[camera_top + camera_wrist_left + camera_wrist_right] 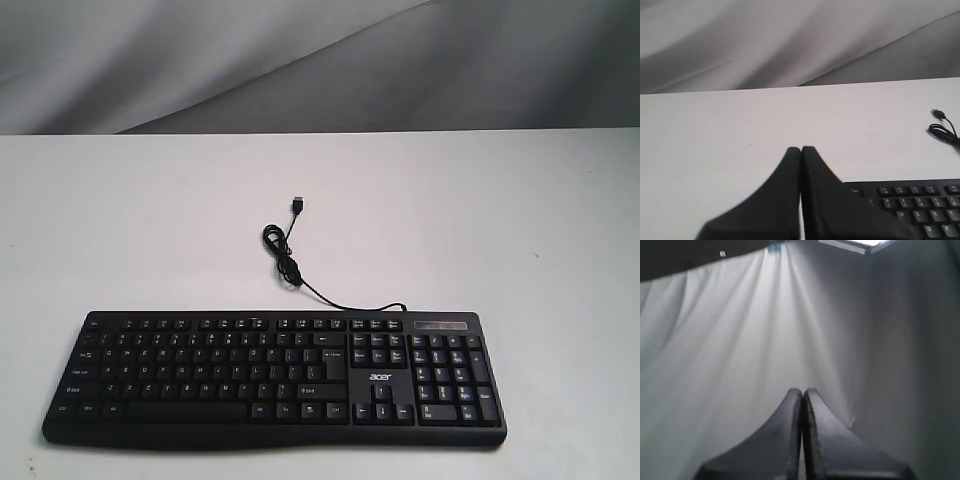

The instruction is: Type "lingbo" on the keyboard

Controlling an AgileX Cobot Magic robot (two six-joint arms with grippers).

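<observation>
Keyboard [270, 375] lies on table [120, 220], cable [288, 266] behind it.

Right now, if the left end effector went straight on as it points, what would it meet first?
Probably bare table, not the keyboard; the left end effector aims past it, though depth is unclear.

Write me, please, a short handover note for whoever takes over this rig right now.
Left gripper: shut, empty, near the Esc corner of the wide black plastic keyboard.
Right gripper: shut, empty, facing the grey cloth backdrop.
Keyboard lies flat on the white table, its thin black cable unplugged beyond it.
No key is touched; "lingbo" apparently all left to type.
</observation>
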